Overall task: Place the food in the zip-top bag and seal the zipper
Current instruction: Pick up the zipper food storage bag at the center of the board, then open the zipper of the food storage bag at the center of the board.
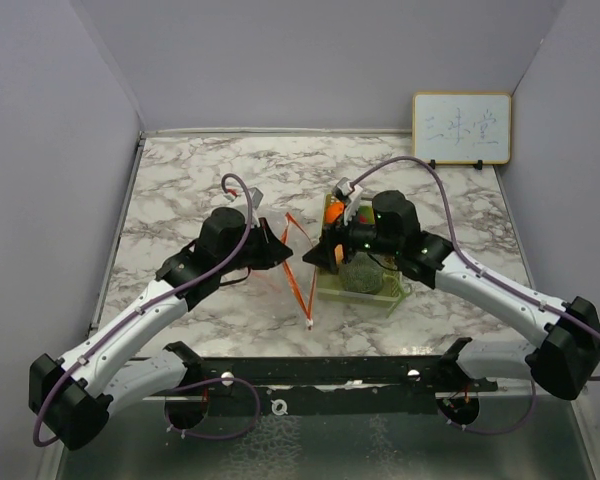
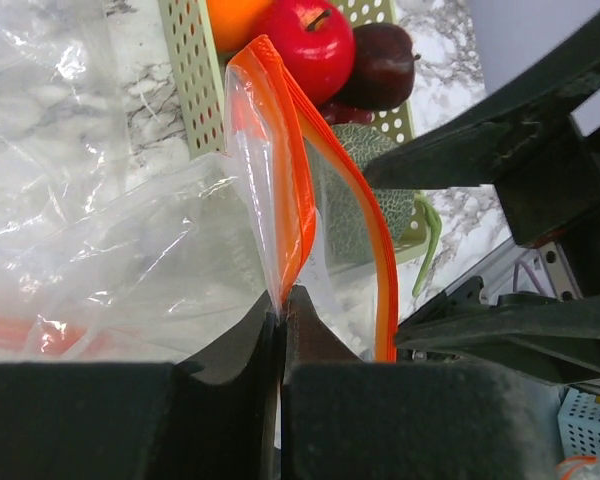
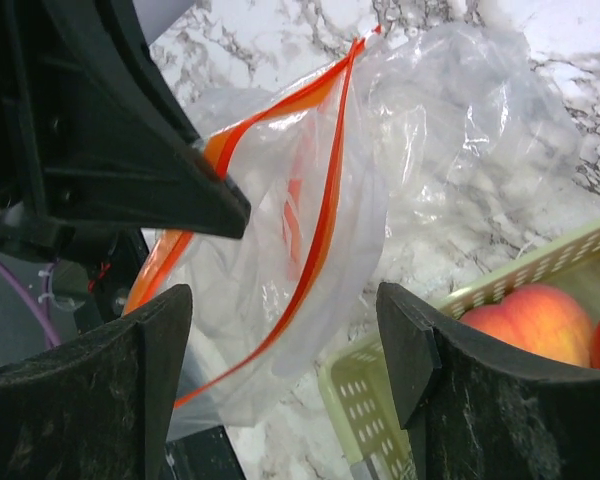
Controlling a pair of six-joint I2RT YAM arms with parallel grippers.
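Observation:
The clear zip-top bag [image 1: 302, 275] with an orange zipper hangs open over the marble between the arms. My left gripper [image 1: 286, 254] is shut on the bag's rim [image 2: 270, 200], holding one side up, jaws pressed together [image 2: 282, 300]. My right gripper [image 3: 285, 350] is open and empty, hovering between the bag's mouth [image 3: 310, 230] and the tray. The food lies in the pale green tray [image 1: 380, 293]: a netted melon [image 2: 365, 190], a red apple [image 2: 315, 45], a dark red fruit [image 2: 382, 65], an orange [image 1: 332, 211] and a peach [image 3: 530, 315].
A small whiteboard [image 1: 461, 128] leans on the back wall at the right. Grey walls close in the table on three sides. A black frame bar [image 1: 320, 370] runs along the near edge. The left gripper's finger [image 3: 130, 150] is close to my right gripper.

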